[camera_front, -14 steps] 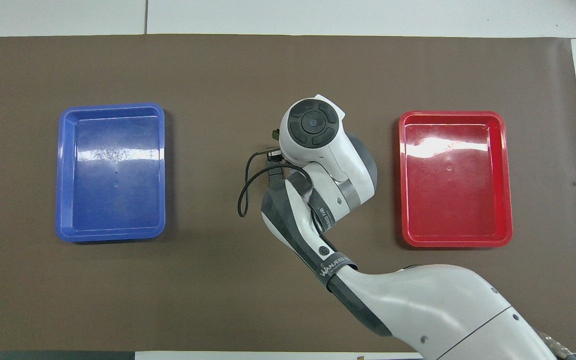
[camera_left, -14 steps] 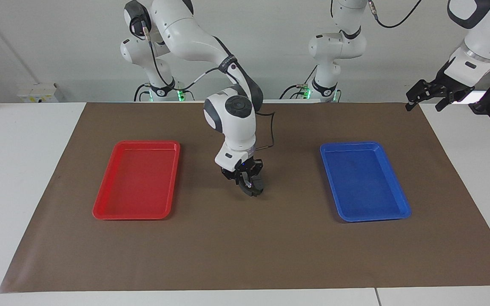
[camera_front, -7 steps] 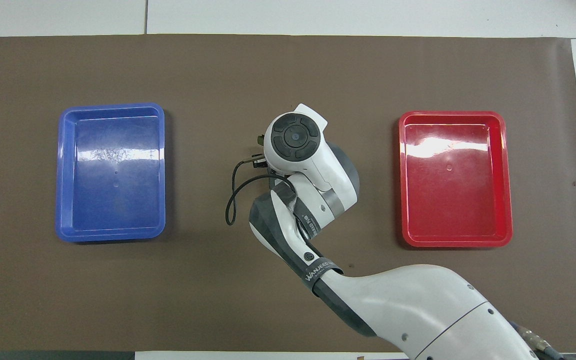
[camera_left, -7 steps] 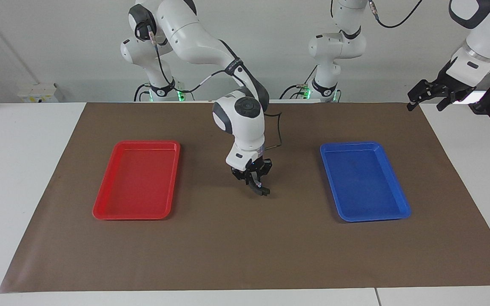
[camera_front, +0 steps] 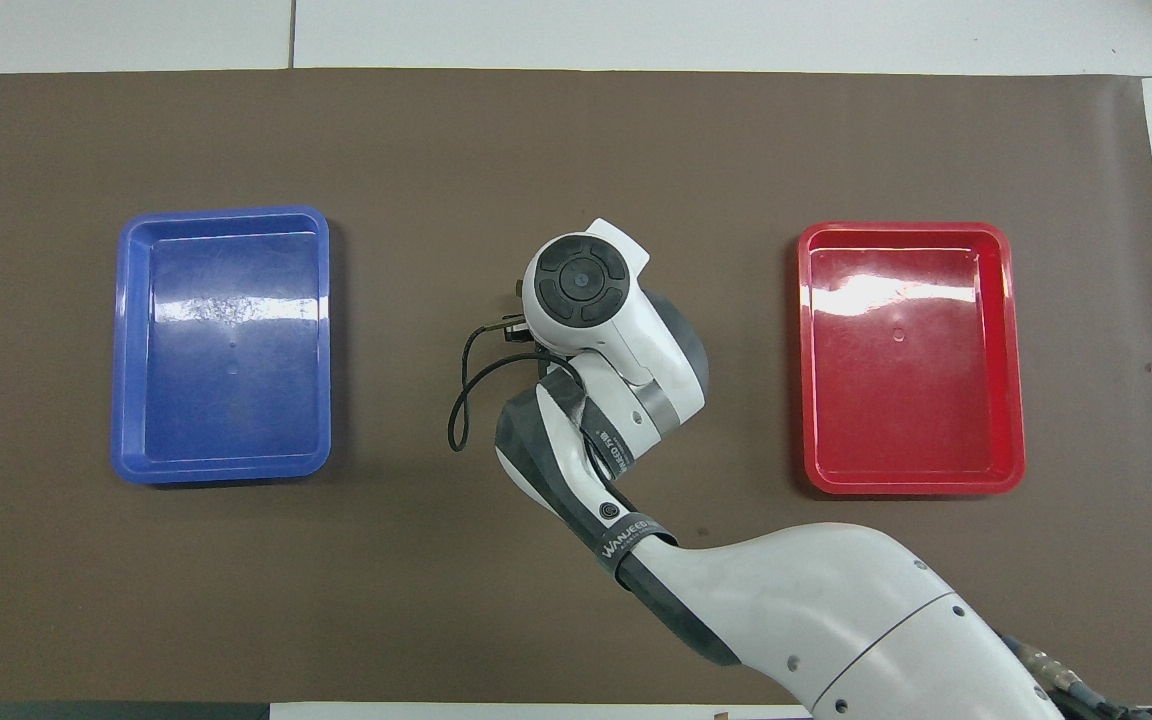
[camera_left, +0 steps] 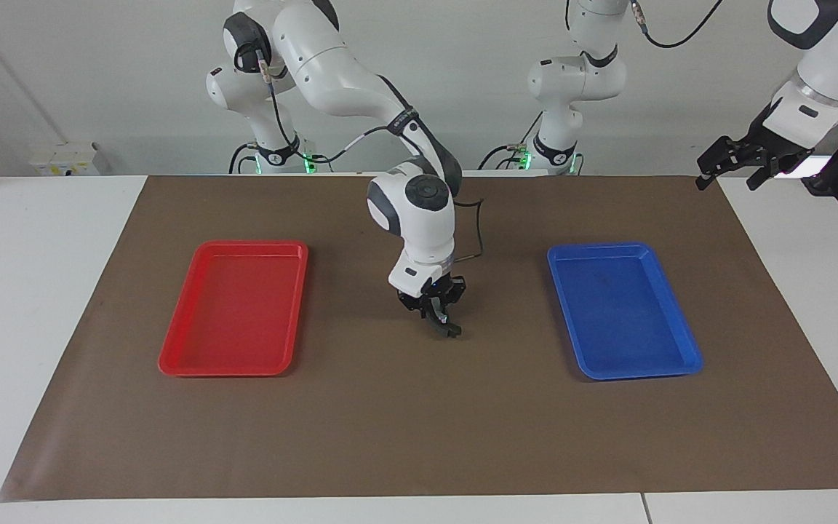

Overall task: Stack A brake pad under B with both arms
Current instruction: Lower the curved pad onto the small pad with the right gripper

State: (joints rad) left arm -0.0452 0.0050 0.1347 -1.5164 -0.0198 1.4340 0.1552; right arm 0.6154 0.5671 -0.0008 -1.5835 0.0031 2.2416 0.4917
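Brake pad: small, dark, flat | clamped in right tool | left tool: waits, fingers apart

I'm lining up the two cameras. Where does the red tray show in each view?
Facing view: the red tray lies on the brown mat at the picture's left, toward the right arm's end of the table.
Overhead view: the red tray lies at the picture's right, same end of the table.
Shared landmark: the blue tray at the left arm's end; the right arm reaches over the mat between the trays.
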